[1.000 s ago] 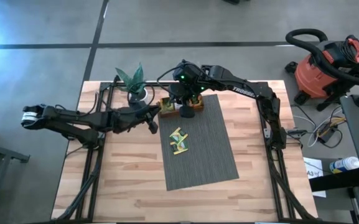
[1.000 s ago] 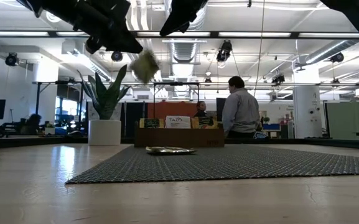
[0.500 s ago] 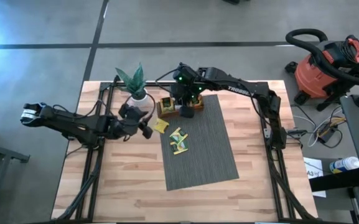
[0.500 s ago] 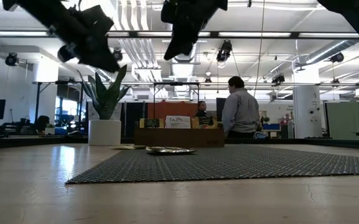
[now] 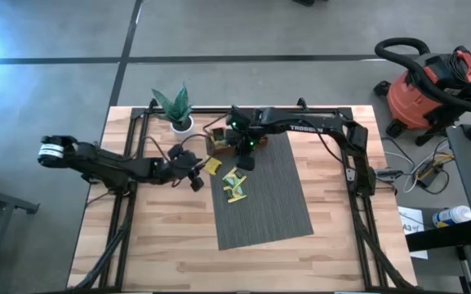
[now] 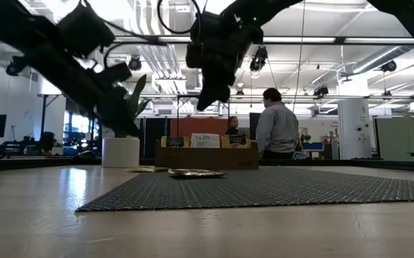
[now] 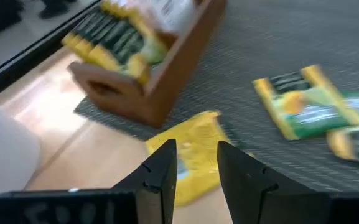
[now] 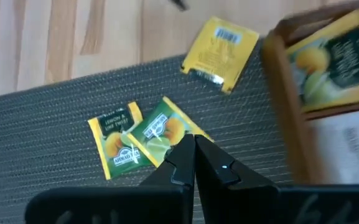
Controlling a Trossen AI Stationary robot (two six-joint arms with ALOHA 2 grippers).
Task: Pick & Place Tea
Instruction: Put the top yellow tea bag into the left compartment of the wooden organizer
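Observation:
A yellow tea sachet (image 5: 211,166) (image 7: 191,152) lies flat, half on the wood and half on the grey mat's (image 5: 268,204) left edge. Two green-and-yellow sachets (image 5: 235,184) (image 8: 142,140) lie in a small heap on the mat. The wooden tray (image 5: 219,139) (image 7: 148,56), filled with upright sachets, stands at the mat's far left corner. My left gripper (image 5: 196,170) (image 7: 196,165) is open, low and just left of the yellow sachet. My right gripper (image 5: 246,157) (image 8: 195,152) is shut and empty, hanging above the mat between the tray and the heap.
A potted plant (image 5: 176,110) (image 6: 120,140) stands on the table just behind my left gripper, left of the tray. Bare mat stretches toward the near edge. Black frame rails (image 5: 129,204) run along both table sides. A person (image 6: 277,122) sits in the room beyond.
My left gripper let go of the yellow sachet, which dropped from mid-air onto the mat's left edge. The gripper then drew back toward the table's left edge and came down. My right gripper moved from above the tray toward the near edge and lower, over the heap.

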